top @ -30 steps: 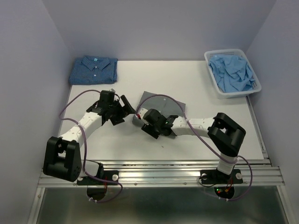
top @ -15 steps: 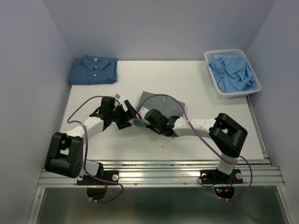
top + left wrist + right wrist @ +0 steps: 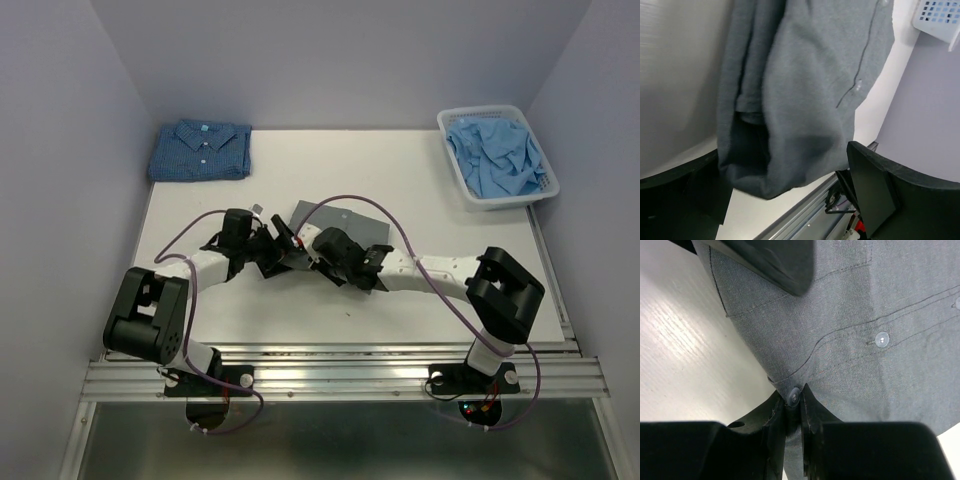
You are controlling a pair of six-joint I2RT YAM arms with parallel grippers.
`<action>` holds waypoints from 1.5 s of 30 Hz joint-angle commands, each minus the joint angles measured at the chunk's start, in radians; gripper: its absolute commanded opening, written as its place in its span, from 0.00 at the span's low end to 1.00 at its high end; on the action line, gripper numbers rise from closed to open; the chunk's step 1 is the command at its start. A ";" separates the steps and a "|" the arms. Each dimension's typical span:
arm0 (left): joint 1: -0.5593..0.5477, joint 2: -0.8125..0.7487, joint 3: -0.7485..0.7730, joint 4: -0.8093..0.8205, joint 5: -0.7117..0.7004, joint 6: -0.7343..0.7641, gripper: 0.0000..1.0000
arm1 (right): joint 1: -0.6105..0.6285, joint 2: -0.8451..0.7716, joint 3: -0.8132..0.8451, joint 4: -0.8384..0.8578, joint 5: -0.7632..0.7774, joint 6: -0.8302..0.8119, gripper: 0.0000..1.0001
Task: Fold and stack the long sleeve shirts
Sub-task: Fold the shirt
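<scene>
At centre of worktop [image 3: 430, 180], grey shirt [image 3: 345, 222] half-folded; right jaws pinched shut on its near-left edge; left jaws wide, straddling bunched cloth; risk: one-sided pull skews fold; checked shirt [image 3: 200, 150] folded, far left.

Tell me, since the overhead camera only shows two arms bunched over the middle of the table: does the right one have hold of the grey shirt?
Observer: Yes. The right wrist camera shows the right jaws shut on the grey shirt, pinching its edge right at a button.
Operator: And the left arm?
Observer: On the left wrist camera the left jaws stand wide open. A bunched fold of the shirt lies between them, not pinched.
Operator: Which part of the shirt is the right arm holding?
Observer: The buttoned front strip. A second button sits further along the same stitched band.
</scene>
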State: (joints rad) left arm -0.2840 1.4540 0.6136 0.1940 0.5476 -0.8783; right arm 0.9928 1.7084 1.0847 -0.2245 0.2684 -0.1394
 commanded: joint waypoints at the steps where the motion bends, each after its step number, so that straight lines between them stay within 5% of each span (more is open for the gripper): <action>1: -0.041 -0.007 0.012 0.120 -0.004 -0.074 0.99 | 0.004 -0.026 0.040 0.011 -0.046 0.024 0.16; 23: -0.103 0.190 0.142 0.229 -0.097 -0.120 0.97 | 0.004 -0.082 0.023 0.043 -0.190 0.034 0.15; 26: -0.103 0.224 0.169 0.239 -0.097 -0.117 0.84 | 0.004 -0.087 0.012 0.045 -0.198 0.029 0.15; 29: -0.104 0.255 0.190 0.246 -0.087 -0.110 0.59 | 0.004 -0.095 0.004 0.054 -0.198 0.029 0.15; 33: -0.104 0.289 0.221 0.249 -0.048 -0.076 0.00 | 0.004 -0.098 -0.008 0.060 -0.192 0.034 0.15; 37: -0.103 0.290 0.222 0.254 -0.054 -0.054 0.00 | 0.004 -0.101 -0.019 0.059 -0.161 0.047 0.15; 40: -0.103 0.243 0.192 0.254 -0.103 -0.031 0.00 | 0.004 -0.118 -0.026 0.053 -0.120 0.081 0.29; 41: -0.103 0.206 0.174 0.251 -0.141 -0.009 0.00 | 0.004 -0.133 -0.028 0.048 -0.094 0.108 0.60; 44: -0.103 0.119 0.158 0.202 -0.221 0.044 0.00 | 0.004 -0.167 -0.020 0.025 -0.069 0.180 1.00; 45: -0.103 0.097 0.169 0.176 -0.277 0.102 0.00 | 0.004 -0.199 -0.016 0.013 -0.039 0.202 1.00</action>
State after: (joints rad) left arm -0.3908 1.6886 0.7742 0.3805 0.4114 -0.9062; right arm 0.9901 1.6047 1.0561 -0.2184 0.1520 -0.0353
